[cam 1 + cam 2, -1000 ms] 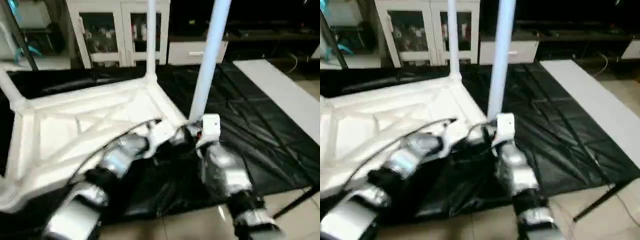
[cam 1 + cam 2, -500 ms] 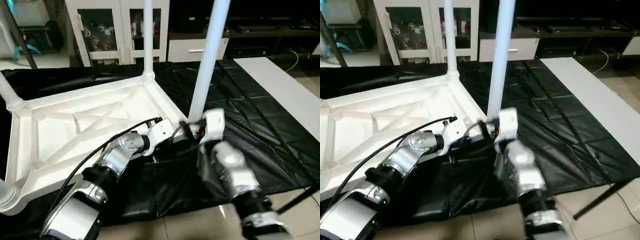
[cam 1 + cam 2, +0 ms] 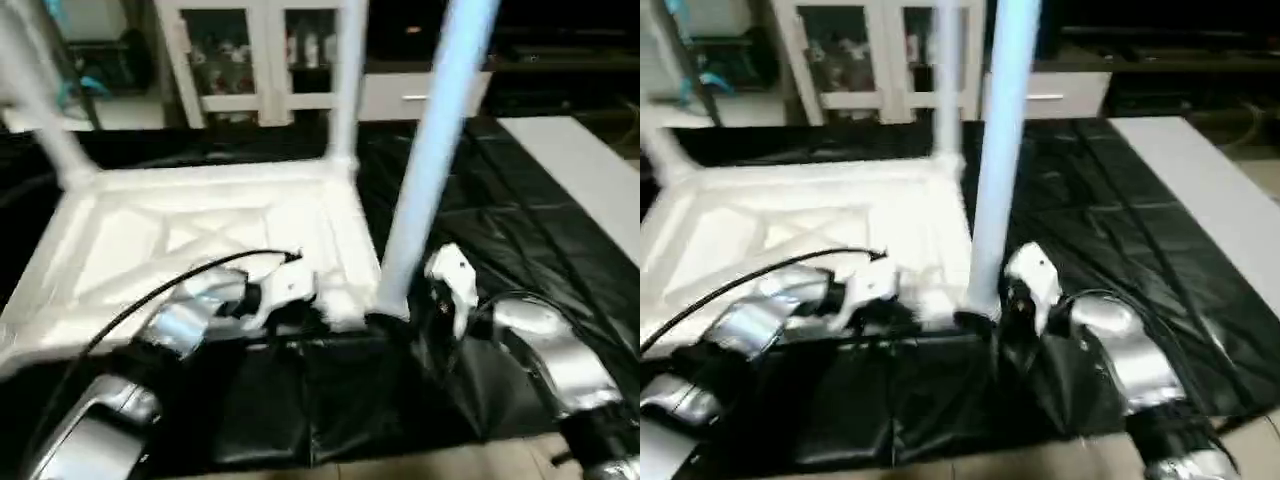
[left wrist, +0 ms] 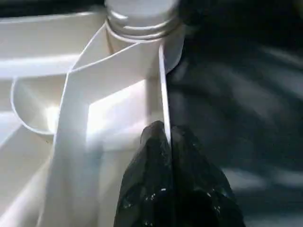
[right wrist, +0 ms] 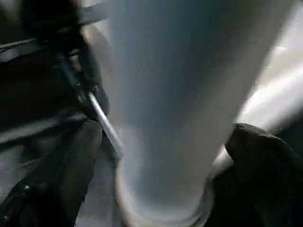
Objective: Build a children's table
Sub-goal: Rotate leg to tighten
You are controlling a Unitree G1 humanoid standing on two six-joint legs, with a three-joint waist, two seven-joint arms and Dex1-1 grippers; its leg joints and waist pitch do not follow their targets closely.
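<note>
The children's table lies upside down on a black sheet, its ribbed white top [image 3: 200,230] facing up. A long white leg [image 3: 430,170] stands upright in the near corner socket [image 4: 142,19]. Two more legs [image 3: 347,80] [image 3: 40,110] rise from the far corners. My left gripper [image 4: 163,142] is shut on the thin rim of the top, just beside that near socket. My right gripper [image 5: 165,189] is open around the base of the near leg, one black finger [image 5: 71,175] on each side of the tube.
The black sheet [image 3: 560,230] covers a work table under the children's table. Behind it stand a white cabinet with glass doors [image 3: 260,50] and a low dark unit with a white drawer [image 3: 400,95]. A pale flat board [image 3: 590,150] lies at the right.
My right gripper has opened off the base of the near leg and its forearm has swung out to the right. The left gripper keeps its pinch. The camera has shifted.
</note>
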